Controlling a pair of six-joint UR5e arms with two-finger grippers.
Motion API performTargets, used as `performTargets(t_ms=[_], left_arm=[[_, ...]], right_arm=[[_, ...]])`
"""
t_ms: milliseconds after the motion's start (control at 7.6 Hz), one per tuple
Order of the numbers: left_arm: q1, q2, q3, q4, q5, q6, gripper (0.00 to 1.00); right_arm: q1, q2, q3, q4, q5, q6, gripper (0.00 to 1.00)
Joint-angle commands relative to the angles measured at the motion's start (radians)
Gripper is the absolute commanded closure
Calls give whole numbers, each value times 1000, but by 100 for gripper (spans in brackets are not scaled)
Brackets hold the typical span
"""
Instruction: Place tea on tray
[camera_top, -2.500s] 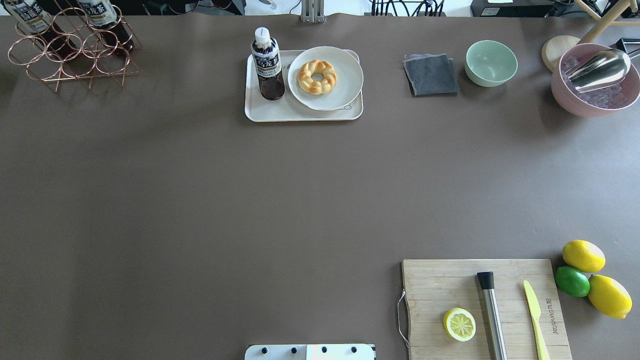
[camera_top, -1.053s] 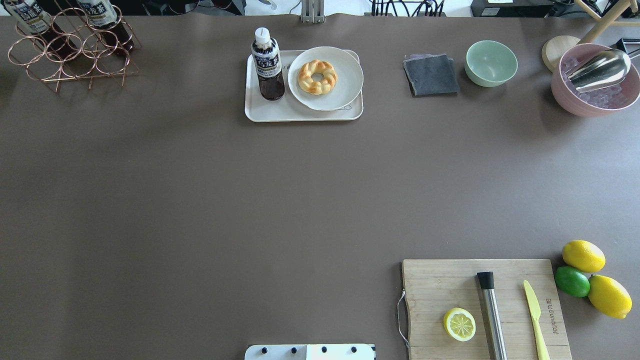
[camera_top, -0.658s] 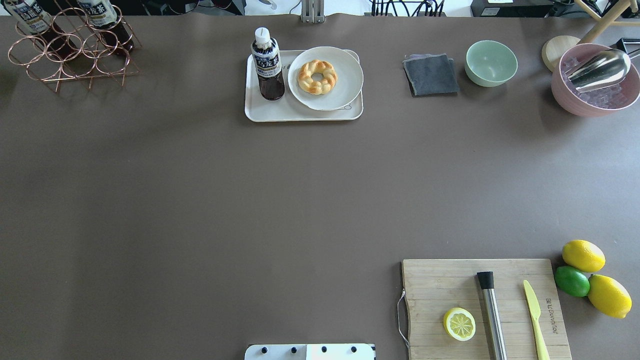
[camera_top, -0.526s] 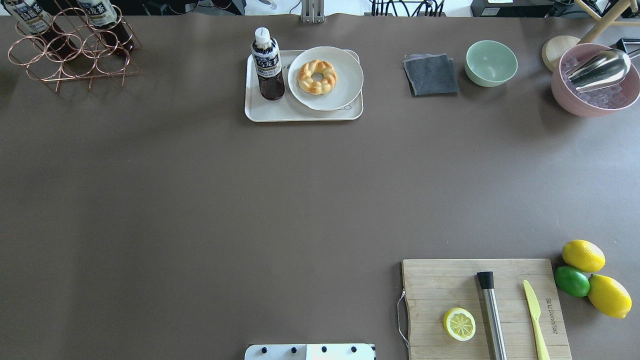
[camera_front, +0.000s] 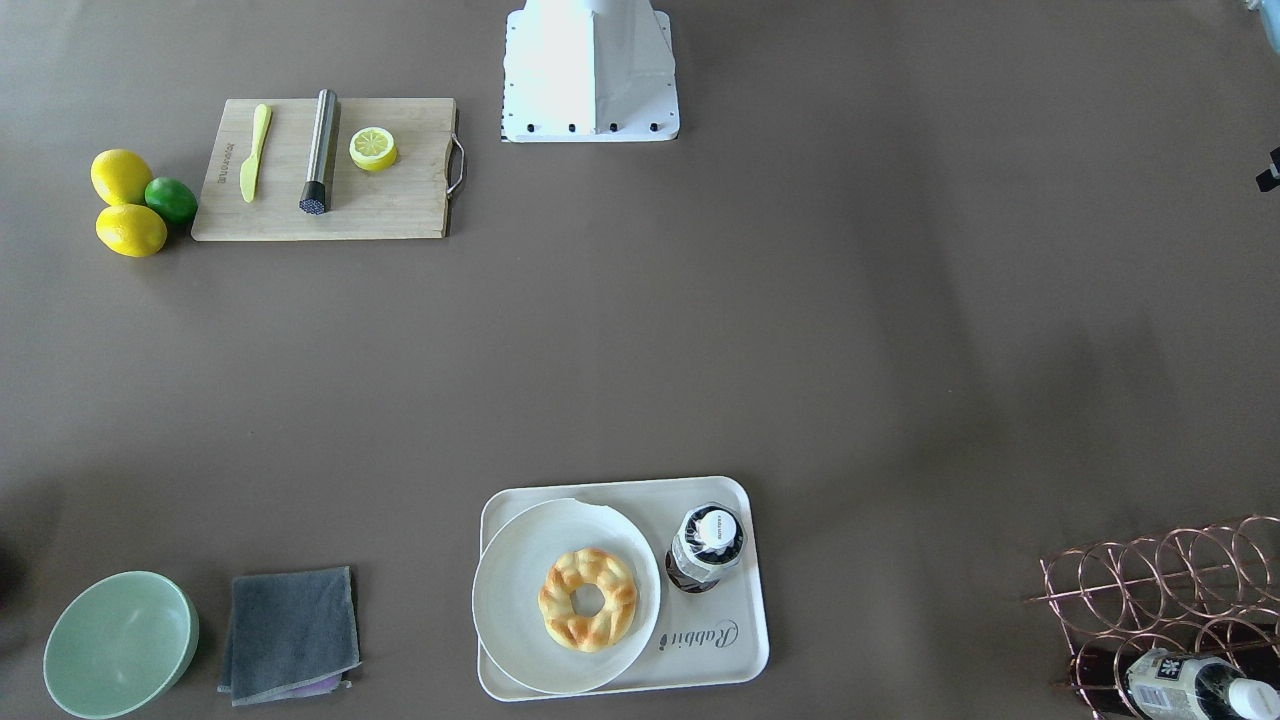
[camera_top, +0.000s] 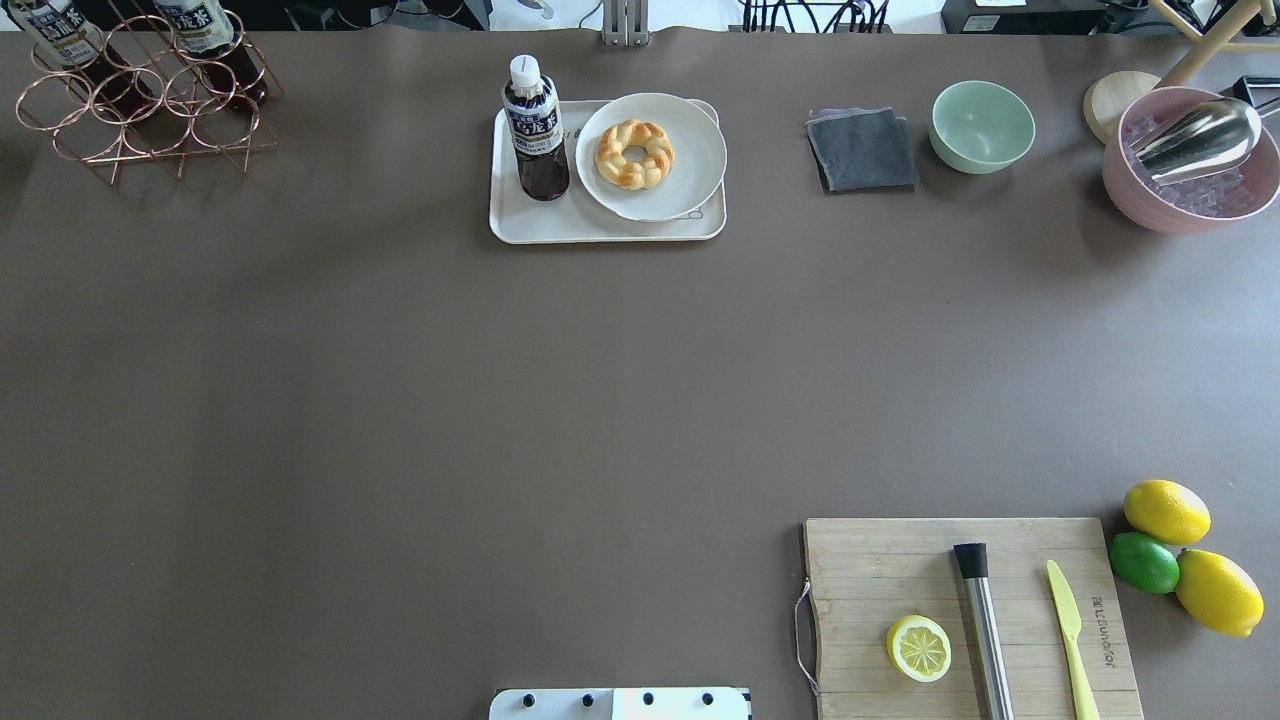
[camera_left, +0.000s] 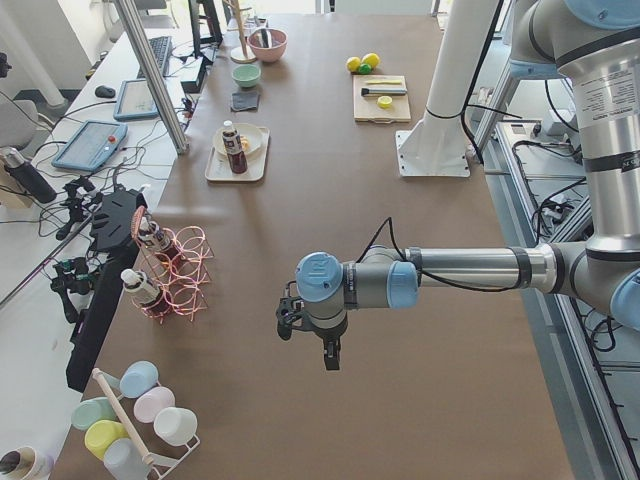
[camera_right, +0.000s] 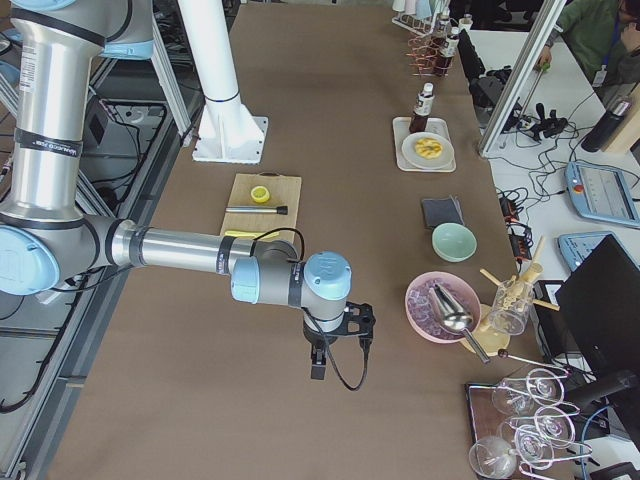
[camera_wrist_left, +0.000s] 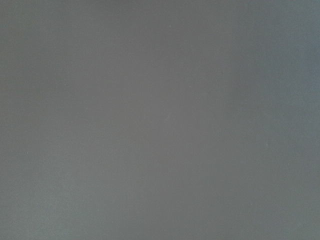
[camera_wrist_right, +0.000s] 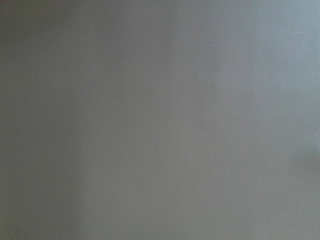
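A: Tea, position?
B: Small clear plastic bottle of dark brown tea (camera_top: 535, 130) stands upright, long axis vertical, white cap up, on cream-white rectangular plastic tray (camera_top: 600, 222), just beside round white plate (camera_top: 692, 150) bearing braided ring pastry (camera_top: 610, 156)
A: Grippers?
B: Left gripper (camera_left: 331, 360), right gripper (camera_right: 318, 366) hang over brown table (camera_top: 400, 400), well apart from tray; clenched or released, cannot tell

Grey script "Rabbit" stands on the cream-white rectangular plastic tray (camera_front: 746, 598), well apart from the left claw (camera_left: 329, 356). Lettering on the wooden cutting board (camera_front: 400, 205) and clear plastic tea bottle (camera_top: 535, 130) is too small to read.
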Motion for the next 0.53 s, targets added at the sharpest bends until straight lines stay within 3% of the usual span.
performTargets(t_ms=[0,395], left_arm=[[0,0,-1,1,0,0,0],[0,4,9,3,9,0,0]], right_arm=[[3,-9,10,7,2,-7,0],[3,-9,14,8,4,-7,0]])
